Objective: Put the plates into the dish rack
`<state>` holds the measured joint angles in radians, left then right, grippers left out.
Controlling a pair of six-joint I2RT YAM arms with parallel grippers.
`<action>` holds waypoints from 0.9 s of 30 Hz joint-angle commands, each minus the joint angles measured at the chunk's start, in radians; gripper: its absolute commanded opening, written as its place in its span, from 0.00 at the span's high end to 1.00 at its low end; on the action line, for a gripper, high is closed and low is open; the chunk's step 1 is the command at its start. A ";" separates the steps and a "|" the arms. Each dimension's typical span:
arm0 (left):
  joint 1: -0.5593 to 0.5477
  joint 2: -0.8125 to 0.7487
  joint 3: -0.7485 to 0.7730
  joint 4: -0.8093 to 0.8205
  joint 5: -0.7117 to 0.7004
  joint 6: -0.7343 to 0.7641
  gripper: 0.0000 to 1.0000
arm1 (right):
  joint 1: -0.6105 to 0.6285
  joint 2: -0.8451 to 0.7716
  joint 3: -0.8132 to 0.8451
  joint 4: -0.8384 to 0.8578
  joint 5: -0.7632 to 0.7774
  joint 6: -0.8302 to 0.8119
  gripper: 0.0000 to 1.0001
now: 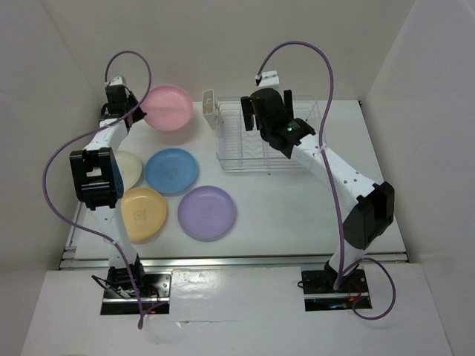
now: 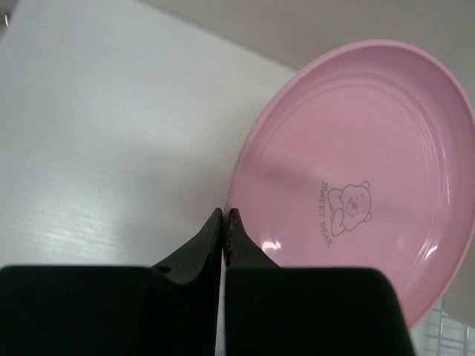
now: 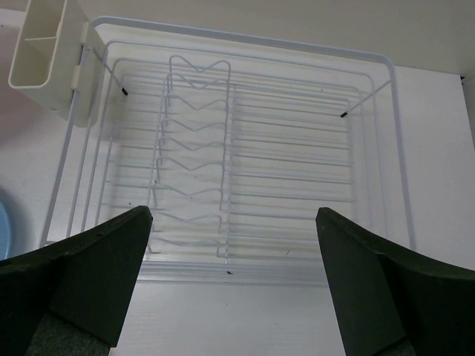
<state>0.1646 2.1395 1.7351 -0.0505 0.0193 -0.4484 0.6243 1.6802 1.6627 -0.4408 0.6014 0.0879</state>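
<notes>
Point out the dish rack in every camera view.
Top external: dish rack at the back, right of centre.
Left wrist: only a wire corner of the dish rack, bottom right.
Right wrist: dish rack fills the frame.
Shared landmark: cutlery cup on its left end; pink plate beside that.

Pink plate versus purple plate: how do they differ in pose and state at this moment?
The round pink plastic plate is pinched at its rim by the left hand and tilted up off the table. The round purple plastic plate lies flat on it, untouched. The pink plate is close to the white wire dish rack; the purple plate lies close to it too, toward the near edge. Both look the same size and shape.
</notes>
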 commanded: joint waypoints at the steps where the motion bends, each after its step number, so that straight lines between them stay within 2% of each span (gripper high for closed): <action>1: -0.005 -0.075 0.087 0.136 0.062 0.094 1.00 | 0.014 -0.008 0.012 0.037 0.001 -0.002 0.00; 4: -0.005 -0.107 0.130 0.167 0.180 0.187 1.00 | 0.023 -0.008 0.012 0.028 0.058 -0.002 0.00; 5: -0.005 -0.118 0.130 0.185 0.261 0.200 1.00 | 0.023 -0.020 0.012 0.039 0.081 -0.017 0.00; 8: -0.043 -0.127 0.185 0.207 0.294 0.275 1.00 | 0.023 -0.063 -0.029 0.138 0.149 -0.109 0.00; 10: -0.109 -0.136 0.185 0.238 0.216 0.382 1.00 | 0.023 -0.103 -0.058 0.236 0.149 -0.189 0.00; 11: -0.132 -0.151 0.155 0.315 0.193 0.419 1.00 | 0.023 -0.115 -0.069 0.258 0.149 -0.201 0.00; 12: -0.193 -0.165 0.121 0.380 0.112 0.460 1.00 | 0.023 -0.125 -0.079 0.272 0.149 -0.201 0.00; 14: -0.267 -0.196 -0.010 0.565 0.007 0.626 1.00 | 0.023 -0.137 -0.080 0.281 0.149 -0.214 0.00; 15: -0.340 -0.196 -0.032 0.742 -0.039 0.695 1.00 | 0.023 -0.137 -0.080 0.281 0.149 -0.214 0.00; 16: -0.373 -0.185 -0.032 0.799 -0.129 0.808 1.00 | 0.023 -0.149 -0.080 0.281 0.158 -0.214 0.00; 19: -0.459 -0.141 -0.032 1.022 -0.263 0.960 1.00 | 0.023 -0.162 -0.101 0.281 0.158 -0.203 0.00; 21: -0.506 -0.130 -0.068 1.130 -0.272 1.048 1.00 | 0.023 -0.172 -0.101 0.269 0.182 -0.192 0.00; 22: -0.507 -0.119 -0.095 1.223 -0.190 1.079 1.00 | 0.023 -0.183 -0.101 0.260 0.182 -0.192 0.00; 24: -0.507 -0.119 -0.118 1.181 -0.133 1.045 1.00 | 0.023 -0.192 -0.110 0.260 0.182 -0.192 0.00; 27: -0.507 -0.109 -0.135 1.201 -0.122 1.030 1.00 | 0.023 -0.203 -0.110 0.260 0.192 -0.203 0.00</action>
<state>-0.3862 2.0151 1.6066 0.9588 -0.1078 0.5182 0.6373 1.5200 1.5608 -0.2222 0.7574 -0.1001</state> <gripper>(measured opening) 0.010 0.999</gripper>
